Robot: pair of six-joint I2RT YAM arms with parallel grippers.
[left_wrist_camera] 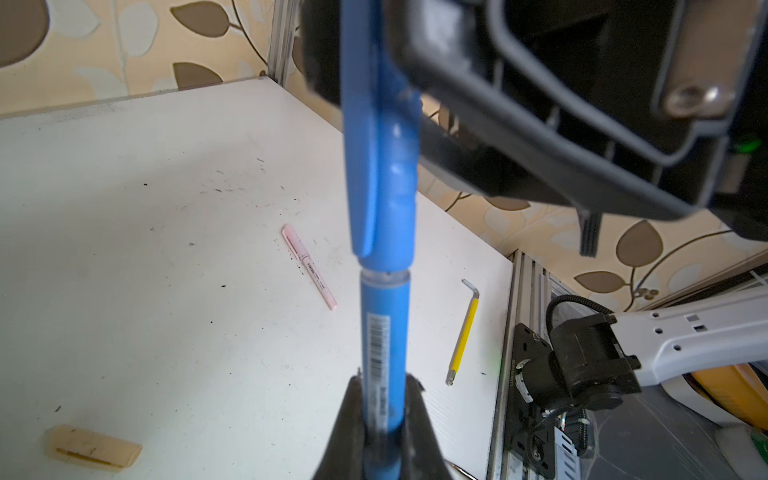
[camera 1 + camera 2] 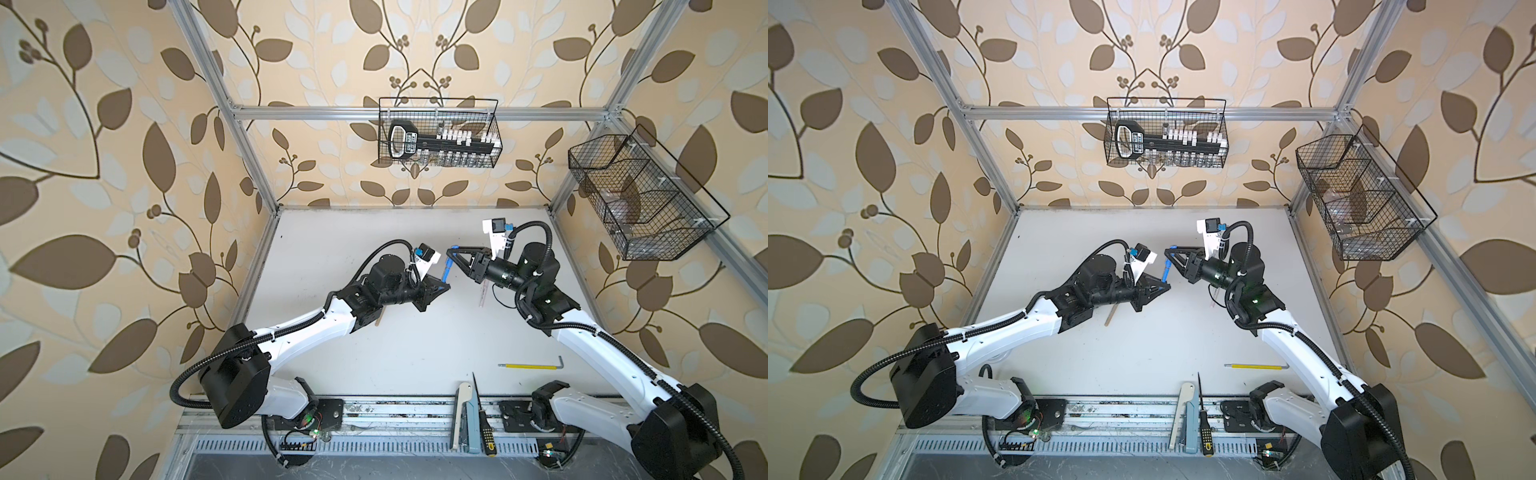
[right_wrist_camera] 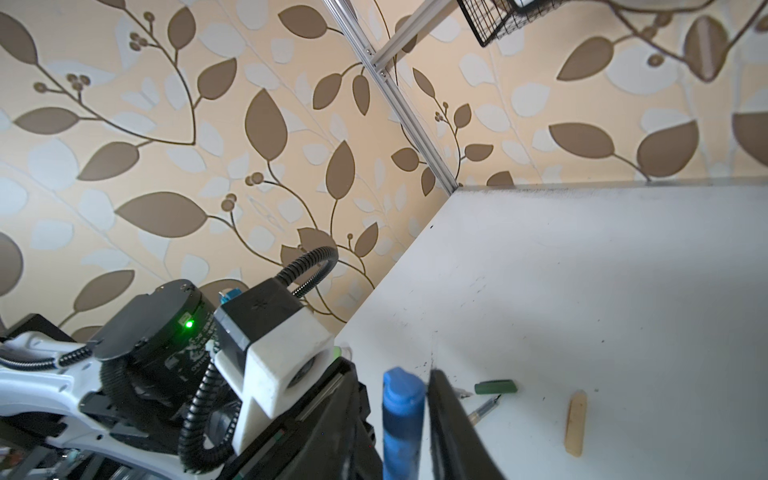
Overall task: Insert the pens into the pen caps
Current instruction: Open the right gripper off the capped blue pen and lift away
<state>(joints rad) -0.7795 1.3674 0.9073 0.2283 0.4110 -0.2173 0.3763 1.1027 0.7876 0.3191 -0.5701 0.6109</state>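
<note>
My left gripper [image 1: 384,395] [image 2: 445,286] is shut on the lower barrel of the blue pen [image 1: 384,332], which it holds above the table's middle. The blue pen cap [image 1: 382,166] sits over the pen's tip, with a narrow clear ring showing between cap and barrel. My right gripper [image 3: 399,386] [image 2: 454,250] is shut on this cap [image 3: 403,415], one finger on each side. A pale pink pen [image 1: 309,266] with its cap on lies on the table. A dark green cap [image 3: 496,386] lies beside a bare pen [image 3: 484,409]. A tan cap [image 1: 93,449] lies apart.
A yellow hex key [image 2: 530,365] lies at the front right of the table. A black-yellow screwdriver [image 2: 484,428] and flat tools rest on the front rail. One wire basket [image 2: 438,133] hangs on the back wall and another [image 2: 636,195] on the right frame.
</note>
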